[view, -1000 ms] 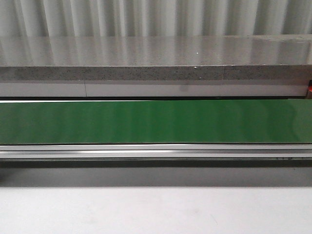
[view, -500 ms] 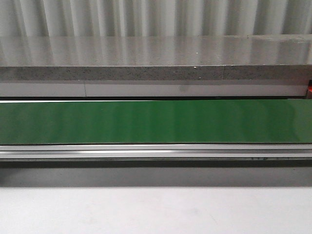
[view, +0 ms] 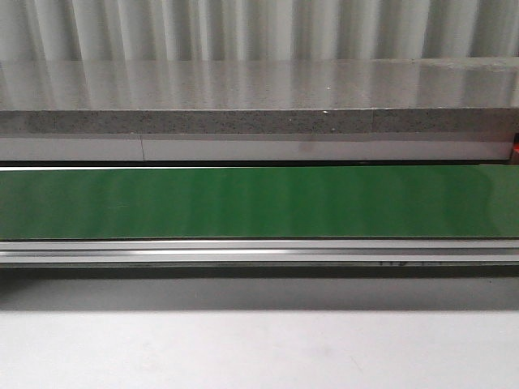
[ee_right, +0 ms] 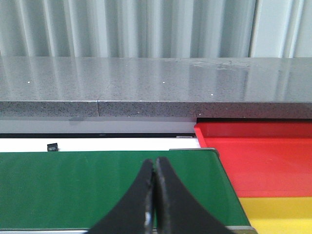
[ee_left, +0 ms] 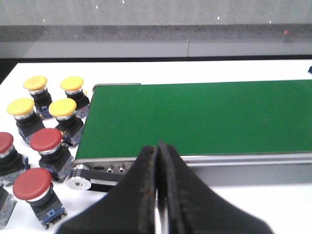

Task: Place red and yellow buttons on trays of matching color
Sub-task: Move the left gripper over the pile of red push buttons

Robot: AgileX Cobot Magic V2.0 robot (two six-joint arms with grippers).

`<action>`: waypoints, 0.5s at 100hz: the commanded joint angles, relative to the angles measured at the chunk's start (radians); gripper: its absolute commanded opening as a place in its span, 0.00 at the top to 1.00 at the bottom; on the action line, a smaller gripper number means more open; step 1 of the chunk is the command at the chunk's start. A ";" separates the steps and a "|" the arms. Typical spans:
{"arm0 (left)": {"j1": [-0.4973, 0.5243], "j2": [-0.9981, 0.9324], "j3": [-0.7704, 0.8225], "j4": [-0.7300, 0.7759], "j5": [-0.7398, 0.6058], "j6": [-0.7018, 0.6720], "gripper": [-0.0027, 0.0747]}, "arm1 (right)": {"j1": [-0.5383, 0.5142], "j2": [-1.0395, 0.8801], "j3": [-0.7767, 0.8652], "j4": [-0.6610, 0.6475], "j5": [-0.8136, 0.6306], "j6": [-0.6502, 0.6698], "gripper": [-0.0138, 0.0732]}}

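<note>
In the left wrist view, several yellow buttons (ee_left: pixel 62 108) and red buttons (ee_left: pixel 46 139) stand on the white table beside one end of the green belt (ee_left: pixel 195 117). My left gripper (ee_left: pixel 157 148) is shut and empty in front of that belt end. In the right wrist view, the red tray (ee_right: pixel 258 156) and the yellow tray (ee_right: pixel 278 212) lie past the belt's (ee_right: pixel 97 187) other end. My right gripper (ee_right: pixel 155 163) is shut on nothing above the belt. The front view shows the bare belt (view: pixel 259 203) and a sliver of the red tray at the right edge; no button or gripper appears there.
A grey stone ledge (view: pixel 259 97) runs behind the belt, with a corrugated wall above it. The belt's metal frame rail (view: pixel 259 251) faces me, and its end roller (ee_left: pixel 78 183) sits close to the nearest red button. A small black piece (ee_right: pixel 52 146) lies behind the belt.
</note>
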 commanded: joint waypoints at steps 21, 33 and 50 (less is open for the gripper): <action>0.001 0.220 -0.117 -0.006 -0.042 -0.006 0.91 | 0.000 -0.015 0.001 -0.010 -0.083 -0.002 0.92; 0.001 0.306 -0.161 -0.006 -0.043 -0.006 0.62 | 0.000 -0.015 0.001 -0.010 -0.083 -0.002 0.92; 0.004 0.413 -0.231 -0.006 -0.040 -0.021 0.35 | 0.000 -0.015 0.001 -0.010 -0.083 -0.002 0.92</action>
